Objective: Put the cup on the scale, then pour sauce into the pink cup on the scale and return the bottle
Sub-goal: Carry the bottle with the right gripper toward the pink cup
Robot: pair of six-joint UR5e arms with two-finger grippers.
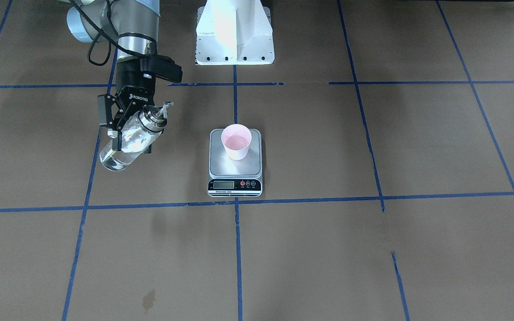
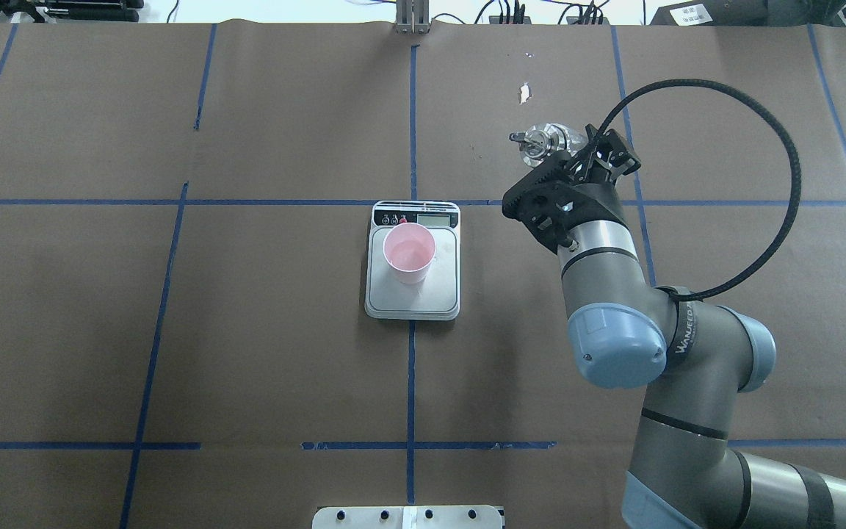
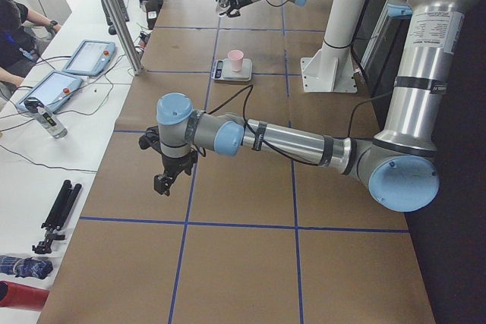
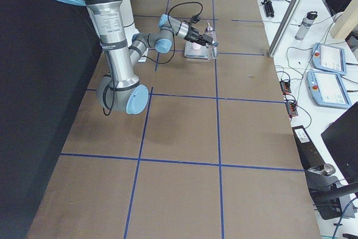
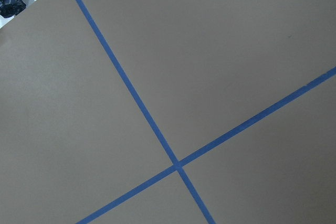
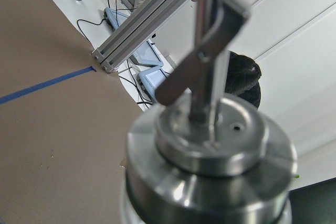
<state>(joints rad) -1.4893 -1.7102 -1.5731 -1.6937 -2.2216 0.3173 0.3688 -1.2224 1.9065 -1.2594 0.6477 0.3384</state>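
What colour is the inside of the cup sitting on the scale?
Pale pink inside the cup, and outside too; the overhead exterior view shows it best.

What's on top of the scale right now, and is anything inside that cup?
Only the pink cup stands on the scale, upright. Its inside shows pink; whether it is filled cannot be seen from here.

The silver right arm (image 2: 603, 250) has pale blue joint caps (image 2: 614, 345), a looping black ribbed cable (image 2: 799, 192) and a ROBOTIQ-marked black right gripper (image 1: 131, 141).
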